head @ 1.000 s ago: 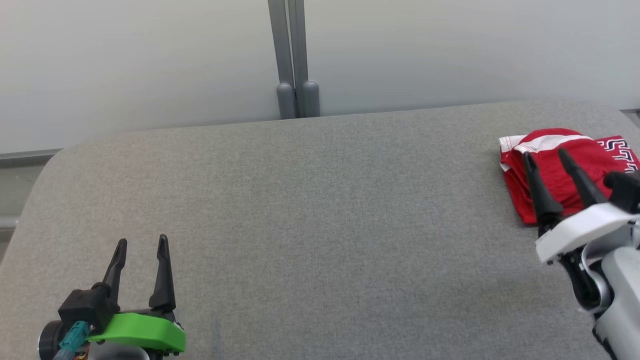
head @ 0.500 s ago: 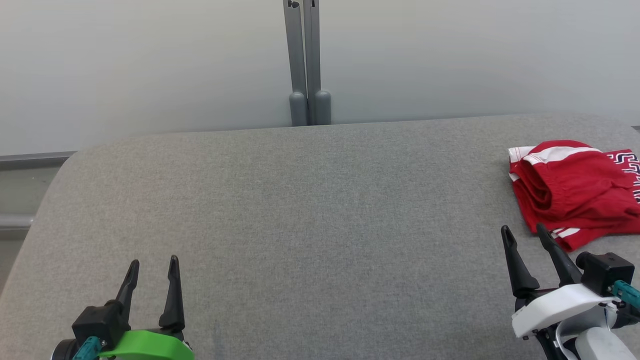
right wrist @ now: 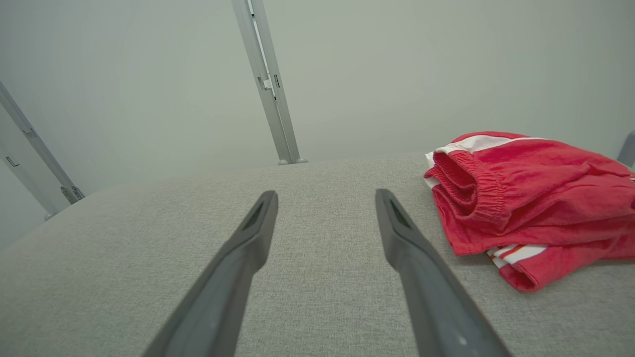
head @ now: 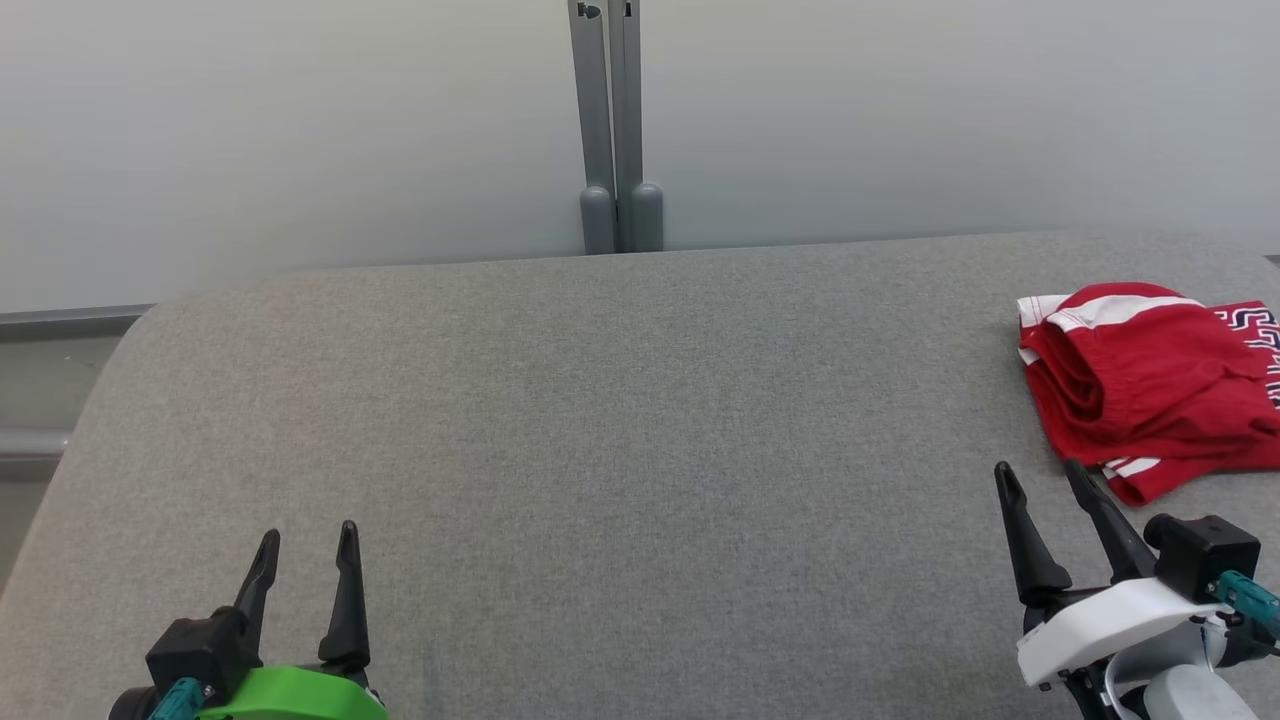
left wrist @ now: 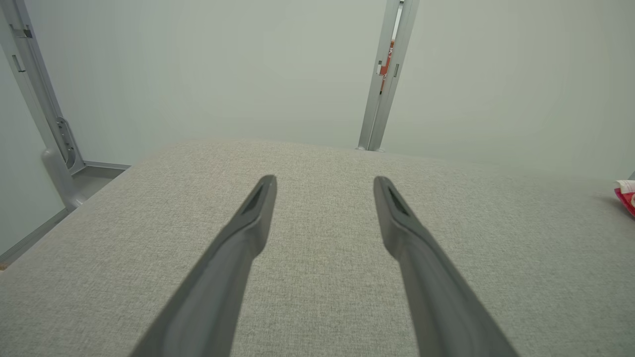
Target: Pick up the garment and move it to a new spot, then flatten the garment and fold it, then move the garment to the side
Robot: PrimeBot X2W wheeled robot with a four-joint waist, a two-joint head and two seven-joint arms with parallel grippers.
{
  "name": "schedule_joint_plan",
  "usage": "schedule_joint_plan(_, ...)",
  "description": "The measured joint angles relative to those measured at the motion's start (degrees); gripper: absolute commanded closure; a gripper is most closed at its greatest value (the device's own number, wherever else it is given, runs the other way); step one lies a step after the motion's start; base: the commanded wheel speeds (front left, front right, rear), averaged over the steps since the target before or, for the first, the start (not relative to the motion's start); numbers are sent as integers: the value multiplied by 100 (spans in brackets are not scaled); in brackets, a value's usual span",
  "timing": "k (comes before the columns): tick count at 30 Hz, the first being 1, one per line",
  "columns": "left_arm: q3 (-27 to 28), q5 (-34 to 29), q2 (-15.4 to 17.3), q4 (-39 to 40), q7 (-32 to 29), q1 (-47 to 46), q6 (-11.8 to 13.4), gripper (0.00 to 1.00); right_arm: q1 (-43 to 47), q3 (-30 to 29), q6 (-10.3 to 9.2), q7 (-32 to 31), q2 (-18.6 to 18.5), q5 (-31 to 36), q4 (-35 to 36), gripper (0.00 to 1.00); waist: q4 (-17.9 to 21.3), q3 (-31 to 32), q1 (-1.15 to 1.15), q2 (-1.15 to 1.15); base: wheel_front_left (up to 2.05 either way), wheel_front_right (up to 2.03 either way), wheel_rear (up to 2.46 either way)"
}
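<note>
The garment (head: 1145,385) is a red piece with white stripes and a dark pattern, folded into a bundle at the far right of the grey padded table (head: 620,420). In the right wrist view the garment (right wrist: 526,198) lies just right of my fingers. My right gripper (head: 1040,475) stands open at the lower right, just in front of the bundle and not touching it. My left gripper (head: 308,540) is open at the lower left, nothing between its fingers (left wrist: 258,208). A sliver of the garment (left wrist: 626,196) shows at the right edge of the left wrist view.
A grey metal post (head: 612,120) rises against the pale wall behind the table's far edge. Another grey frame rail (left wrist: 39,109) stands off the table's left end. The table's left corner is rounded.
My right gripper has drawn back off the garment, toward the near edge, leaving the bundle lying free. The head camera has tilted, shifting the whole scene slightly down. The left gripper stays put.
</note>
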State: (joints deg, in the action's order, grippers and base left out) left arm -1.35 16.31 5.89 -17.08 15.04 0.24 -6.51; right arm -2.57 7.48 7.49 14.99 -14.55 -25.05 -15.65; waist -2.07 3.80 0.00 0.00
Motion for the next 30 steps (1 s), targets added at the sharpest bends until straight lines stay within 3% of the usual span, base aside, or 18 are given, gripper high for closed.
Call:
schedule_joint_plan(3, 31, -58, -15, 0, 0, 0, -2, 0, 0, 5, 0, 0, 8, 0, -12, 0, -5, 3, 0, 0, 0, 0, 0)
schedule_joint_plan(4, 32, -82, -20, -22, -1, 3, -2, 100, 3, 10, 0, -1, 20, -1, -35, 100, -5, 3, 0, 0, 0, 0, 0)
schedule_joint_plan(9, 32, 8, -81, -230, -103, 82, -2, 100, 142, 42, 0, -54, 165, -94, -200, 100, -2, -3, 0, 0, 0, 0, 0)
schedule_joint_plan(30, 216, 2031, -136, -107, -638, 7, -4, 100, 96, -337, -1, -602, 426, -1852, -133, 100, 34, -70, 0, 0, 0, 0, 0)
